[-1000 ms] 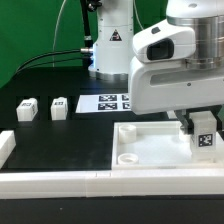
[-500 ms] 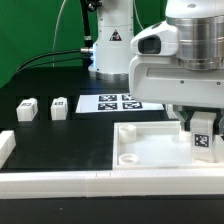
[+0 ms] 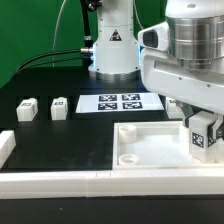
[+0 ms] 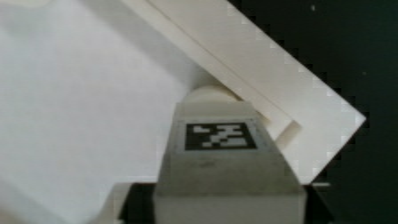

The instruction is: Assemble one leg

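Exterior view: raised, facing the arm [image 3: 112, 42] across the desk [image 3: 60, 137]. Wrist view: close above the leg [image 4: 222, 135], seen in both.

Leg [image 3: 204, 140] over panel [image 3: 152, 150] edge w/ marker board [image 3: 112, 102] behind.

leg [image 3: 205, 143] | white tagged block | upright | clamped in claw [image 3: 204, 130] | at panel [image 3: 150, 150] corner

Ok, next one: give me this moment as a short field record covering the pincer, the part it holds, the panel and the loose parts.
pincer: shut on the held leg
held leg: white block, tag facing the exterior camera, at the panel's end on the exterior view's right
leg seated in panel: cannot tell
panel: flat on the table, round corner hole showing
loose legs: three, two apart on the exterior view's left and one behind the panel by the pincer
marker board: behind the panel
border bar: along the front
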Robot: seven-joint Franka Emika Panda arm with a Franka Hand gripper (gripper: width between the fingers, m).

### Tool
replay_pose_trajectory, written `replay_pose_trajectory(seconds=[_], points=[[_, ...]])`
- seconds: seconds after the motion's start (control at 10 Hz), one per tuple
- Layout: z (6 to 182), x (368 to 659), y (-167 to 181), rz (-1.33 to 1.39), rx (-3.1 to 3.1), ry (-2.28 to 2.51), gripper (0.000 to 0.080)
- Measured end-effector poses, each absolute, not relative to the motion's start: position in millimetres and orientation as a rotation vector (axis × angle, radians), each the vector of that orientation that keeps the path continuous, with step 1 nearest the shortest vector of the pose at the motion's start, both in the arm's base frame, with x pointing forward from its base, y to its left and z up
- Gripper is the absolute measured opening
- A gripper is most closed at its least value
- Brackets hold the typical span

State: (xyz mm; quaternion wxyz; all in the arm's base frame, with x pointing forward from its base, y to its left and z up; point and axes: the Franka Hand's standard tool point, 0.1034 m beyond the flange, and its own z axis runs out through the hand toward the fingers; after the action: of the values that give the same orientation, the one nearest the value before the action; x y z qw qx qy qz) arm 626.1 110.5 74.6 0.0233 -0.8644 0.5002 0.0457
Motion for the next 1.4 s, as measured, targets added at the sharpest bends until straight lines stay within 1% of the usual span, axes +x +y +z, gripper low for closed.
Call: replay_pose_trajectory(seconds=[0.3,0.6,0.7,0.8,0.9,1.0,1.1,1.4], points=[[74.6,626.2,110.4,0.157,-2.429,1.925,0.0291],[74.5,626.3,110.7,0.164,-2.303,2.080,0.0291],[74.1,626.0,111.1,0.164,-2.326,2.053,0.0407],[73.9,625.9,111.4,0.163,-2.352,2.022,0.0407],[73.7,625.8,111.7,0.163,-2.381,1.984,0.0543],[73.7,625.6,112.4,0.163,-2.383,1.983,0.0627],[73.7,625.8,111.3,0.158,-2.508,1.815,0.0643],[74.1,625.2,115.6,0.145,-2.768,1.357,0.0648]])
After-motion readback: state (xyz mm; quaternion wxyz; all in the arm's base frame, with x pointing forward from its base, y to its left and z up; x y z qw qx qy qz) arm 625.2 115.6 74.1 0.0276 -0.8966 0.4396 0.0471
